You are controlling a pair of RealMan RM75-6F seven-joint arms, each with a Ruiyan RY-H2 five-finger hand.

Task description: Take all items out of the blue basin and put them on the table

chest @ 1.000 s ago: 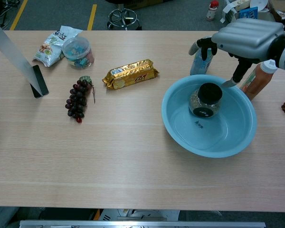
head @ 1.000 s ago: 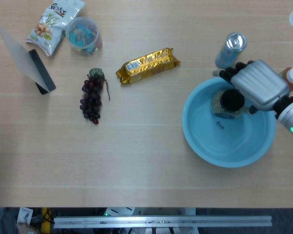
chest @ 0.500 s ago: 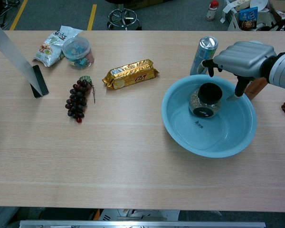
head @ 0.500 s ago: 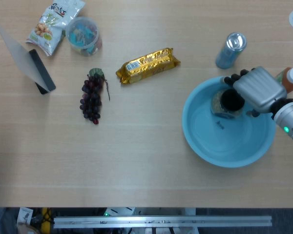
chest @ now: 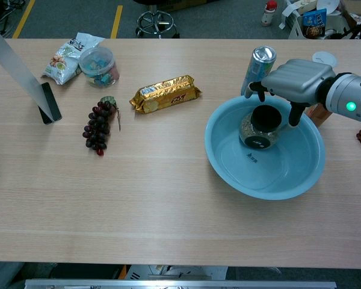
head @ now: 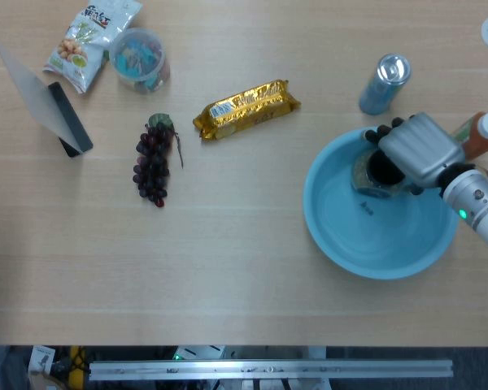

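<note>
Since a second ago the right hand [chest: 292, 81] has dropped lower over the round blue plastic basin [chest: 228, 159], settling just above the jar. Left to right on the pale wooden counter [head: 228, 244] lie a bunch of dark purple grapes [head: 152, 163] and a gold foil biscuit pack [head: 246, 108]. Inside the basin stands a black-lidded glass jar [chest: 260, 127]; the hand's fingers [chest: 293, 112] straddle it, spread, whether touching cannot be told.

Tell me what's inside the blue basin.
One jar with a black lid sits in the blue basin. The right hand hovers over it with fingers apart, covering part of the jar in the head view.
</note>
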